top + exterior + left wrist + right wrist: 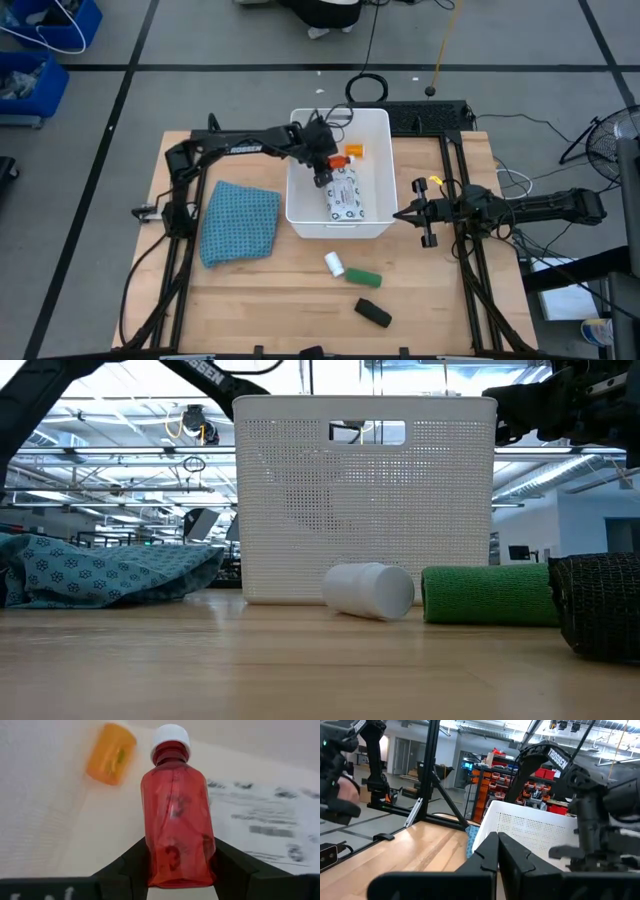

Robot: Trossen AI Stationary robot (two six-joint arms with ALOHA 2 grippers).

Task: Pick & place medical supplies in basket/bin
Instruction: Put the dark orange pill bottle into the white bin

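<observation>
My left gripper reaches into the white bin and is shut on the red bottle. The orange bottle and the white printed packet lie on the bin floor. Outside the bin, on the table near its near wall, lie the white bottle, the green block and the black block. My right gripper is shut and hovers right of the bin, touching nothing. My left gripper pinches the red bottle's lower body near its base between the two fingers, lying along the bottle. The white cap points away from the gripper, over the bin floor. Whether the bottle rests on the floor, I cannot tell.
A blue-teal cloth lies on the table left of the bin. Blue crates stand on the floor beyond the table's far left corner. Bare wood shows along the near edge.
</observation>
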